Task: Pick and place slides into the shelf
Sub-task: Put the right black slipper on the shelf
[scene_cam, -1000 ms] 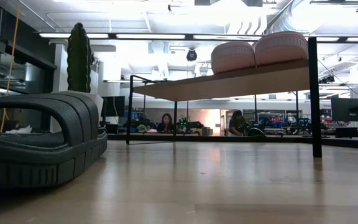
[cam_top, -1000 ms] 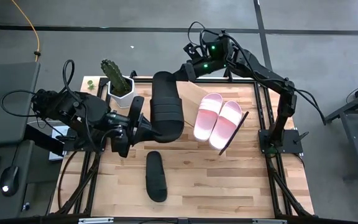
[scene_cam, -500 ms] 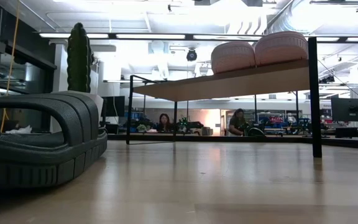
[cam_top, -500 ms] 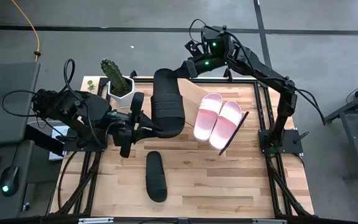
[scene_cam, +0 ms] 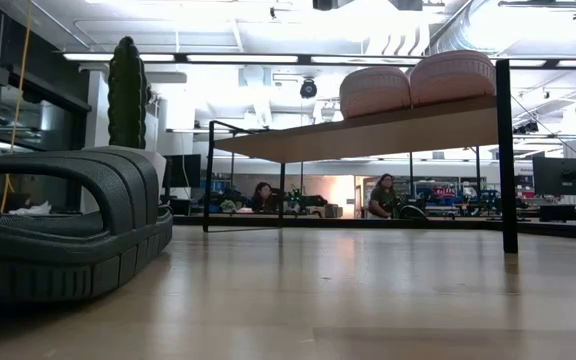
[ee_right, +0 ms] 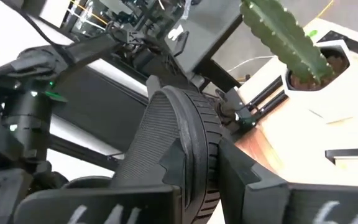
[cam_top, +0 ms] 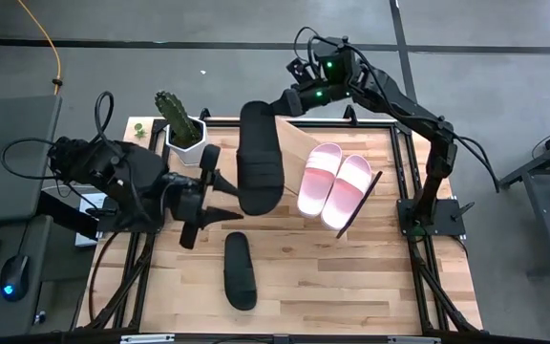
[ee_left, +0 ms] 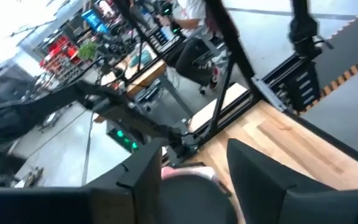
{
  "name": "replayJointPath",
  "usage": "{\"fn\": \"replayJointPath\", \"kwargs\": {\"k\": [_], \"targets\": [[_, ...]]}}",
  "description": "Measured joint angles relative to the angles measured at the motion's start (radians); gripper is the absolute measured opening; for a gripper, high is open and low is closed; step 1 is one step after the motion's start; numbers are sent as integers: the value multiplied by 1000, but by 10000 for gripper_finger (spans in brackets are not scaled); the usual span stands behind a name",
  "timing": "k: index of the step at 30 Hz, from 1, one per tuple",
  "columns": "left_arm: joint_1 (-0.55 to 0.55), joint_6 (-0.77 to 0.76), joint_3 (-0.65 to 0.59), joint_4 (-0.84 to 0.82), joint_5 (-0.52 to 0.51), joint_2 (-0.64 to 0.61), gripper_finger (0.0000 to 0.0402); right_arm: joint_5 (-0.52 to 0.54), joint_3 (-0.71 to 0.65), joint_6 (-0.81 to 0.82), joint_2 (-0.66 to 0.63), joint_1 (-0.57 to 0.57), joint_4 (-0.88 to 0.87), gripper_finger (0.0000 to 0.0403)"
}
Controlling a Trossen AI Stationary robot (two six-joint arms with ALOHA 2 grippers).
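Right tool (cam_top: 277, 105) pinches the end of a ribbed black slide (cam_top: 259, 158), hung over the worktop (cam_top: 351, 268) beside the slanted wooden shelf (cam_top: 289, 143) bearing two pink slides (cam_top: 337, 186). Left tool (cam_top: 210, 196) gapes open just beside it. Only the low view shows the second black slide's (scene_cam: 63, 235) grooved strap

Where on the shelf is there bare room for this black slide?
The shelf is bare left of the pink slides, under the black slide the right gripper holds. Its right half is crowded. The left gripper stands open alongside.
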Motion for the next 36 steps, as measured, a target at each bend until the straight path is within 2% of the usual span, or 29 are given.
{"fn": "replayJointPath", "kwargs": {"k": [5,10,17,30,36], "targets": [[-1,-7,0,-1,-2,0,189,6,0,-26,0,-7,-21,30],[0,-38,0,-1,15,0,186,43,0,-50,-4,-15,-60,30],[0,-131,0,1,20,1,172,234,0,-49,-41,-20,-116,30],[1,-133,0,1,20,1,172,412,2,-34,-102,4,-205,30],[1,-133,0,-8,20,1,172,448,2,-30,-107,22,-218,30]]}}
